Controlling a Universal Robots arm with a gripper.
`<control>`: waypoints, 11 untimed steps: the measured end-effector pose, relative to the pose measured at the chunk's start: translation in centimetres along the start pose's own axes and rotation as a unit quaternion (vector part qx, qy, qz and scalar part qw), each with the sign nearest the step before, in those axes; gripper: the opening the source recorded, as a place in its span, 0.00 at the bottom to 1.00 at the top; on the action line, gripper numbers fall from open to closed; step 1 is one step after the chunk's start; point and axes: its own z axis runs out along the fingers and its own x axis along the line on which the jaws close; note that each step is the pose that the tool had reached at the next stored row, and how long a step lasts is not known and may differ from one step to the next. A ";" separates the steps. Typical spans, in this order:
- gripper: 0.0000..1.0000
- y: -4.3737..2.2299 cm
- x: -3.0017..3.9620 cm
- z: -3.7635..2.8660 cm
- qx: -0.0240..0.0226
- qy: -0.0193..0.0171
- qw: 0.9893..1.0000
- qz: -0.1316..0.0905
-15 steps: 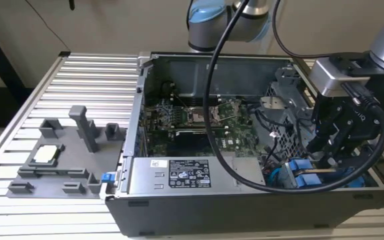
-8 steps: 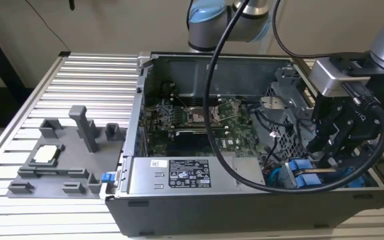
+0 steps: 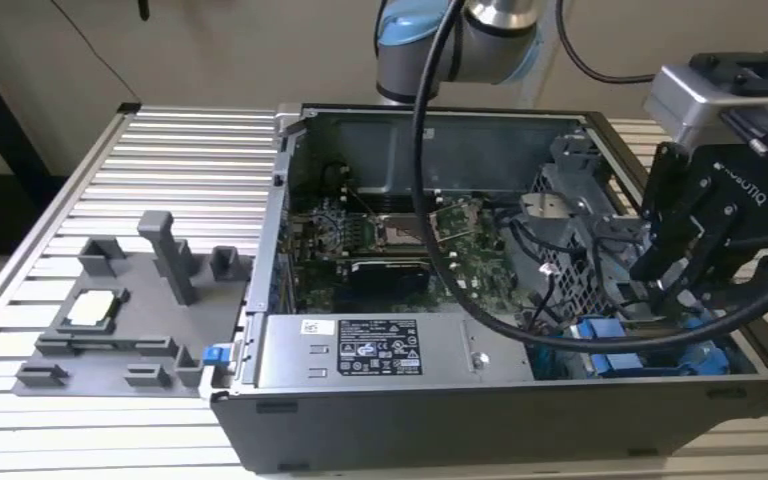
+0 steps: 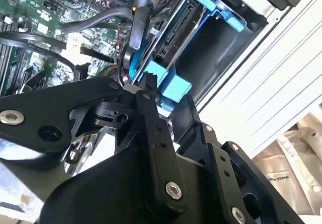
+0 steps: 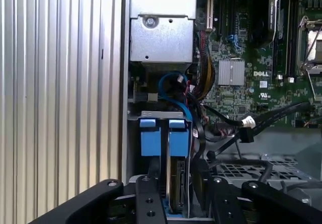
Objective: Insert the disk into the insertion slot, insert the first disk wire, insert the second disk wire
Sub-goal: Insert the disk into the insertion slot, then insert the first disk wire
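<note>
The disk stands on edge in its bright blue carrier inside the insertion slot at the case corner on the exterior view's right. My black gripper reaches down into that corner. In both wrist views its fingers flank the carrier, and the gripper is part open, not shut on the blue tab. A second blue tab sits beside it. A thin blue wire loops just beyond the disk. A black wire with a white tag lies loose over the board.
The open case holds a grey power-supply box, the green motherboard and a perforated metal cage. Black cables cross the case over the gripper. A grey fixture plate lies on the slatted table.
</note>
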 end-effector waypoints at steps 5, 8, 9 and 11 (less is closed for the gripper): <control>0.40 0.04 -0.03 -1.51 0.000 0.000 1.000 0.000; 0.40 0.06 -0.09 -1.52 0.005 0.000 1.000 0.000; 0.40 0.10 -0.09 -1.53 0.012 0.000 1.000 0.000; 0.40 0.22 -0.09 -1.53 0.031 -0.002 1.000 0.000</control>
